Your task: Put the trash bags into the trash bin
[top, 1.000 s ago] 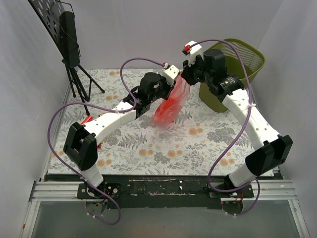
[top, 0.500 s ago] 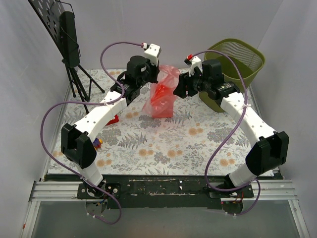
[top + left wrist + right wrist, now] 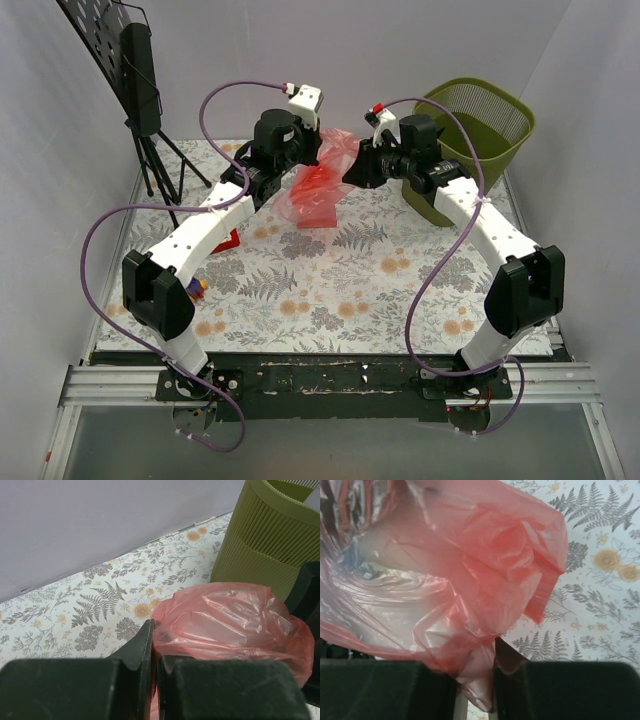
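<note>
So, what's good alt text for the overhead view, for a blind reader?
A billowy red plastic bag hangs above a floral table, with the white left arm and right arm reaching it from either side. An olive-green mesh bin stands at the far right.

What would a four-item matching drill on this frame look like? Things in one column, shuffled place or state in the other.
Things:
1. trash bag
2. trash bin
3. left gripper
4. music stand

Place, colour or state:
A. black, far left
B. jaws shut on red film
C. olive green, far right corner
D. red, billowy, held aloft

Pairs: 1-D, 2-C, 3-B, 4-A
</note>
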You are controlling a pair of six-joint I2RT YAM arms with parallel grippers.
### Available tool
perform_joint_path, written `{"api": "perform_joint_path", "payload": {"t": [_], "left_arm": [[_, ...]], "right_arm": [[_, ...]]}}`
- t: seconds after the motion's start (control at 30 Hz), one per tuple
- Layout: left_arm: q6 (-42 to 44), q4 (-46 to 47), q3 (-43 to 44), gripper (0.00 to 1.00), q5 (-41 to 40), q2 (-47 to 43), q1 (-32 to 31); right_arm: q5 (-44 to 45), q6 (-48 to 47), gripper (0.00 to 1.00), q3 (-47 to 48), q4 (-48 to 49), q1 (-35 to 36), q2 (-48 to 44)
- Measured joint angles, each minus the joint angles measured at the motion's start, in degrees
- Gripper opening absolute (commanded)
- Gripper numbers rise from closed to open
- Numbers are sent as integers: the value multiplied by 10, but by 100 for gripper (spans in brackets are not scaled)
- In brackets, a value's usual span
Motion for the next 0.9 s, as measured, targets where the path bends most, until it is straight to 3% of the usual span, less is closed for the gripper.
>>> {"api": "perform_joint_path", "payload": {"t": [0.13, 0.2, 0.23, 0.27, 0.3, 0.33, 0.4, 0.43, 0.53, 0.67, 0.8, 0.9], "left_arm": [[3, 1, -2, 0, -9, -2, 3], [6, 4, -2, 0, -12, -3, 8], [7, 5, -2, 0, -13, -3, 12], [11, 6, -2, 13, -13, -3, 16], [15, 9, -4, 46, -13, -3, 21], [23, 13, -8, 72, -13, -4, 23], [37, 19, -21, 94, -16, -11, 29], [39, 23, -33, 98, -19, -17, 32], [41, 38, -101, 98, -16, -65, 43], [21, 27, -221, 98, -7, -194, 51], [-64, -15, -259, 98, 11, -297, 59], [-159, -12, -289, 96, 86, -320, 84]], "right_arm": [[-17, 12, 30, 0, 1, 0, 4], [-33, 16, 3, 0, 2, 0, 4], [-44, 17, 1, 0, 3, 0, 4], [-59, 20, 1, 0, 4, 0, 4], [-71, 22, 1, 0, 6, 0, 4], [-84, 26, 1, 0, 6, 0, 4], [-99, 31, 1, 0, 6, -1, 4], [-104, 34, 1, 2, 5, -2, 5], [-111, 50, 1, 25, 5, -8, 10], [-112, 66, 1, 101, 13, -30, 35], [-109, 71, 1, 146, 27, -47, 42], [-100, 70, 1, 158, 33, -50, 42]]}}
